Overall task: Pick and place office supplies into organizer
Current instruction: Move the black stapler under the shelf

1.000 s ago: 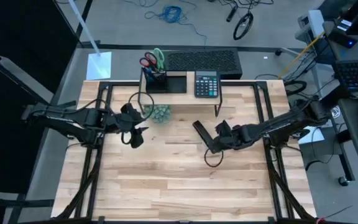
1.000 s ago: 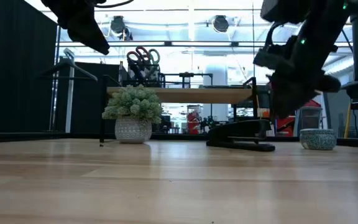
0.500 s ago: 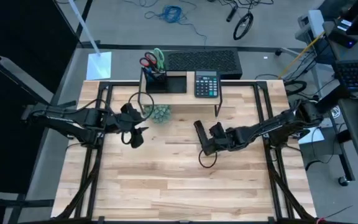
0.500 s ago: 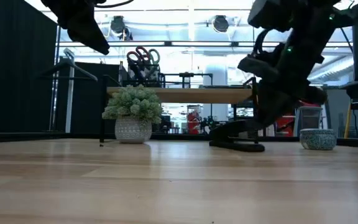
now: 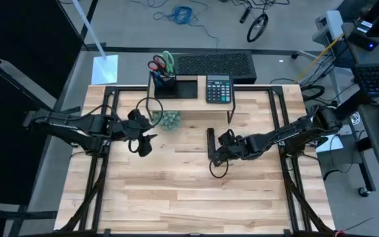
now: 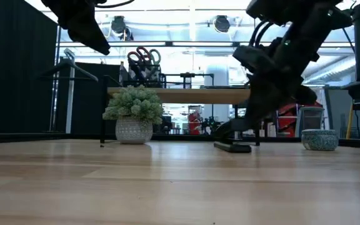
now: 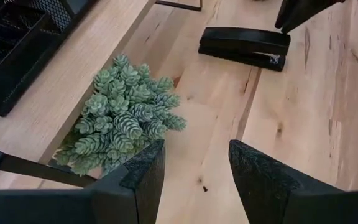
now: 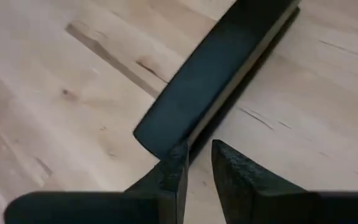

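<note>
A black stapler lies flat on the wooden table, right of centre, its length running near to far. My right gripper is low at the stapler's near end, its fingers partly open with nothing between them. My left gripper hovers open left of centre, just near of the fuzzy green plant. The black organizer stands on the light wooden riser at the far edge, with green-handled and red-handled scissors upright in its cup. My right gripper touches the stapler's near end with the tip of one finger; nothing is pinched. The fingers come slanting down from the table's right side. The stapler rests flat on the table.
A black calculator sits on the riser beside the organizer. A small speckled bowl shows at the right in the low view. A dark keyboard lies beyond the table's far edge. Bare wood stretches across the table's near half.
My right gripper has moved toward the table's left edge against the stapler. The stapler has turned about on the table: it lay slanted, and its near end has swung left, so it now runs straight near to far.
</note>
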